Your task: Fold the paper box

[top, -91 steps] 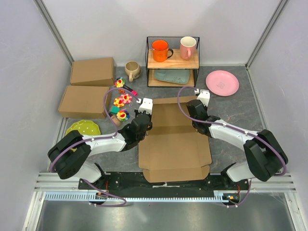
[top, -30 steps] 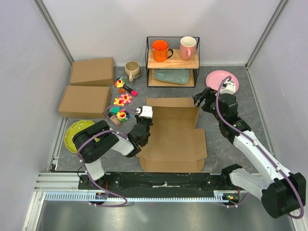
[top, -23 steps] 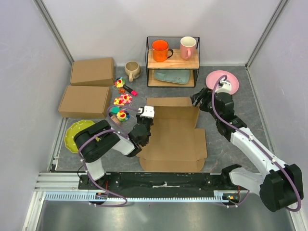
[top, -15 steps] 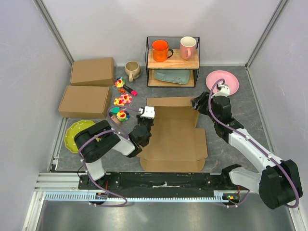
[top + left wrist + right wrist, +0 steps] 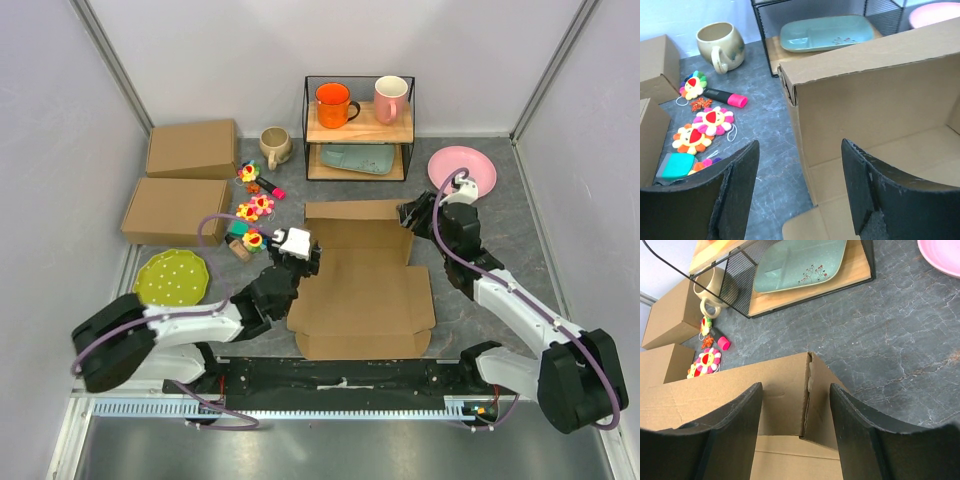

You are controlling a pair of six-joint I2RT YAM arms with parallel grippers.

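So the paper box (image 5: 360,285) sits on the table (image 5: 490,225) between our arms, back wall folded up. Our right gripper (image 5: 795,387) straddles its back-right corner, fingers apart, probably to steady it; our left gripper (image 5: 799,150) hangs spread, gripping nothing.

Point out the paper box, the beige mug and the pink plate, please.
paper box (image 5: 365,300), top view, flat base panel
beige mug (image 5: 730,45), left wrist view, its body
pink plate (image 5: 480,165), top view, bare middle part
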